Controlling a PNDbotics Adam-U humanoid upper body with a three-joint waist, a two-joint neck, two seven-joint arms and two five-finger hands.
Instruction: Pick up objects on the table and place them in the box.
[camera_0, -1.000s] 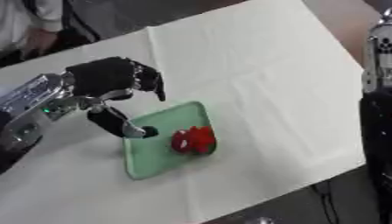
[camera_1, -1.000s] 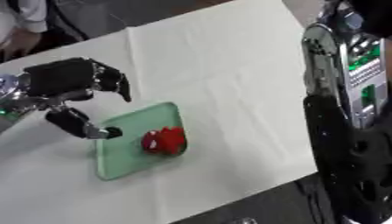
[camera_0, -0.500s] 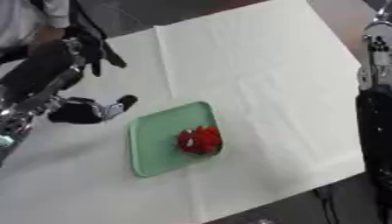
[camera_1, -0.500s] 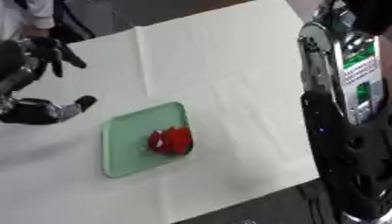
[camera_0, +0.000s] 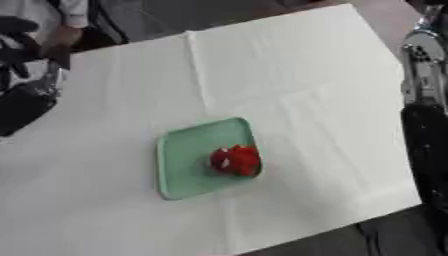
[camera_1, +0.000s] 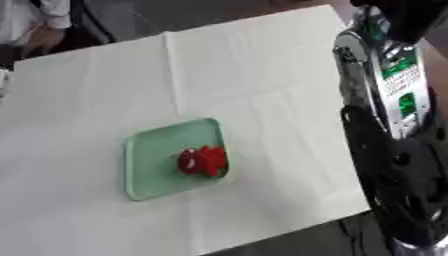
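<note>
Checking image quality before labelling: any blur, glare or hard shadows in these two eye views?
Left eye view: soft all over, the left hand smeared dark at the left edge; red object shapeless on the green tray. Right eye view: right arm blurred, filling the right side. Light even, no glare; only faint creases on the white cloth.

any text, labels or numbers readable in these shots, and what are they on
Nothing can be read.
Green panels on the robot's right arm: light marks that may be print, too blurred to read.
Red object in the green tray: pale spots, no legible text.
White tablecloth: plain, no print.
</note>
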